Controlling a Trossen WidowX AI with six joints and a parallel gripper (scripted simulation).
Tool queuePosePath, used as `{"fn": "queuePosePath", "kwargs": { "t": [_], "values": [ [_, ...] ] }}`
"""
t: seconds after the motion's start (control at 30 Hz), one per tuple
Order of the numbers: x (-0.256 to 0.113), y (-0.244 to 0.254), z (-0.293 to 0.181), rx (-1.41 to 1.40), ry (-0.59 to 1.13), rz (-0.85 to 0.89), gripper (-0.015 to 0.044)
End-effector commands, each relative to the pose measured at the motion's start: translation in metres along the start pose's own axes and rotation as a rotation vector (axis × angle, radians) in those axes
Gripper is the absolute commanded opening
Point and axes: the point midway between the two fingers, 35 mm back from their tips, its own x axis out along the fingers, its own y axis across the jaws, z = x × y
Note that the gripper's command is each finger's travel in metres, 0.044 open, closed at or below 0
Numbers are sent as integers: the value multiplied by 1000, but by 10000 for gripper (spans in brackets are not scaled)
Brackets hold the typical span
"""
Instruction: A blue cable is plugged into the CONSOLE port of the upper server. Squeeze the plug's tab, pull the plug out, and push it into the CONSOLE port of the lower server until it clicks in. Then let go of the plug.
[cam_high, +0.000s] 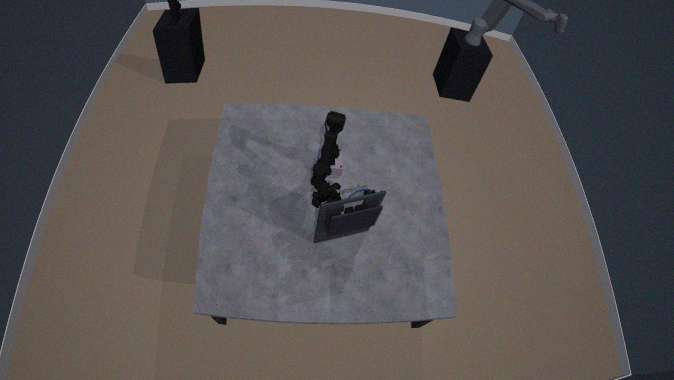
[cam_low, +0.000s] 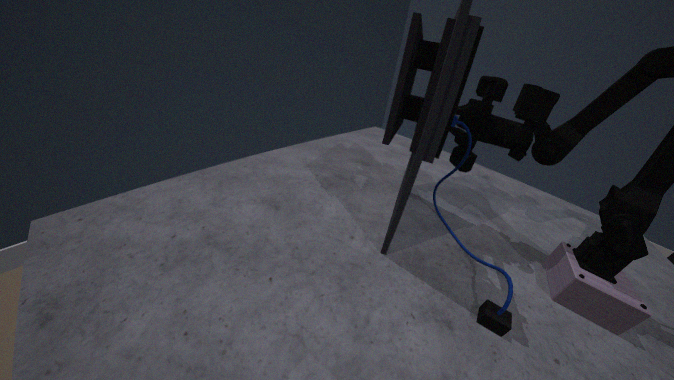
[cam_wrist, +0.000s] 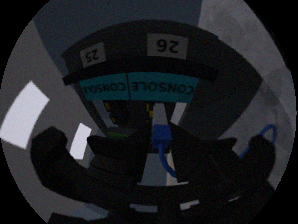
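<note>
In the exterior view, broad room spans the table (cam_high: 260, 280) (cam_low: 200, 260) from its left edge to the upright server panel (cam_high: 322, 225) (cam_low: 400, 215). On the panel's right face, the blue plug (cam_low: 455, 120) (cam_wrist: 161, 134) points left into it, long axis roughly square to it; seating is unclear. The gripper (cam_high: 339, 197) (cam_low: 458, 116) (cam_wrist: 158, 123) pinches the plug, close against the panel. Right and near, a black block (cam_low: 494, 318) anchors the blue cable (cam_low: 452, 234) (cam_wrist: 165, 161).
</note>
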Motion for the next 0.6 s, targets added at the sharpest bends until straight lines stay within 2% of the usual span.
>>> {"fn": "queuePosePath", "kwargs": {
  "t": [0.0, 0.57],
  "values": [
    [1, 1, 2, 0, -5, 3, 0],
    [4, 1, 3, 0, -5, 4, 0]
  ]
}}
